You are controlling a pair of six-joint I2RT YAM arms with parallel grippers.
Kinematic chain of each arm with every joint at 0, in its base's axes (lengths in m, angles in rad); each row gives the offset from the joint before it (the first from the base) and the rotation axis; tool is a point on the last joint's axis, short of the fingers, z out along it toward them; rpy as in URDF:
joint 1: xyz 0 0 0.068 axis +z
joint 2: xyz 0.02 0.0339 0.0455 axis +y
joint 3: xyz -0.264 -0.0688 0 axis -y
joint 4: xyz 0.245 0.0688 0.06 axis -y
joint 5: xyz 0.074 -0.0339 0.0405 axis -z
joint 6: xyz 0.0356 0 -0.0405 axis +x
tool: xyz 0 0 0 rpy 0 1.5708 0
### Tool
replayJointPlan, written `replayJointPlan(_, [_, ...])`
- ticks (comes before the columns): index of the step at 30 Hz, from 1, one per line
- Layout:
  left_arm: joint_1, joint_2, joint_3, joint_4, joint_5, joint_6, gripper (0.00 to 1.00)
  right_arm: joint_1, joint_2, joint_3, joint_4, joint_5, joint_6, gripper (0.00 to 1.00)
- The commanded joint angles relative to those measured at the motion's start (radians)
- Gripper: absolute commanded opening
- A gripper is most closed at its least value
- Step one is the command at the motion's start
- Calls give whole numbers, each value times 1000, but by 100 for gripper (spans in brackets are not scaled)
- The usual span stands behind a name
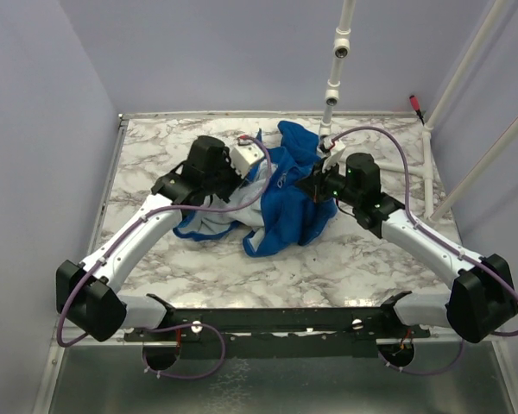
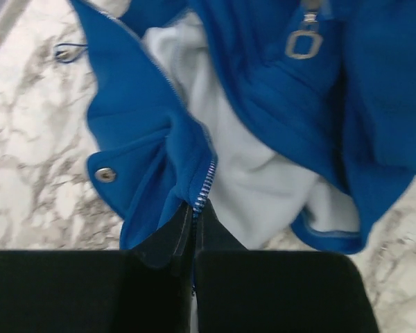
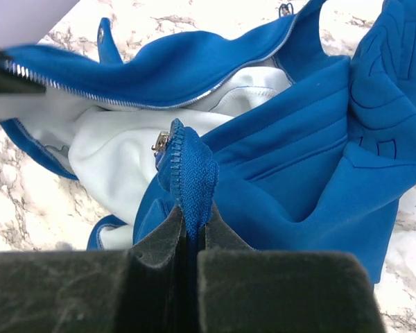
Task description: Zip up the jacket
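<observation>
Left gripper (image 2: pixel 194 211) pinches one toothed zipper edge (image 2: pixel 206 182), right gripper (image 3: pixel 191 222) clamps the other below its metal slider (image 3: pixel 160 143), holding the soft royal-blue fabric jacket (image 1: pixel 285 207) open towards the marble table's (image 1: pixel 345 267) far edge, likely to mate both sides.

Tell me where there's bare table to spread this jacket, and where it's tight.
Bare marble lies in the near strip between the jacket and the base rail, and at the back-left corner of the table. The middle is crowded: the left gripper and right gripper both pinch zipper edges there, arms flanking the fabric.
</observation>
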Motion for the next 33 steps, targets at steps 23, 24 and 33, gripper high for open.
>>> replayJointPlan(23, [-206, -50, -210, -122, 241, 424, 98, -3, -52, -91, 18, 15, 36, 1])
replayJointPlan(24, [-220, -53, -240, -78, 223, 442, 98, -4, -56, -94, 16, 12, 35, 1])
replayJointPlan(33, [-281, -92, -434, 238, 138, 605, 99, -2, -73, -136, 17, 1, 45, 1])
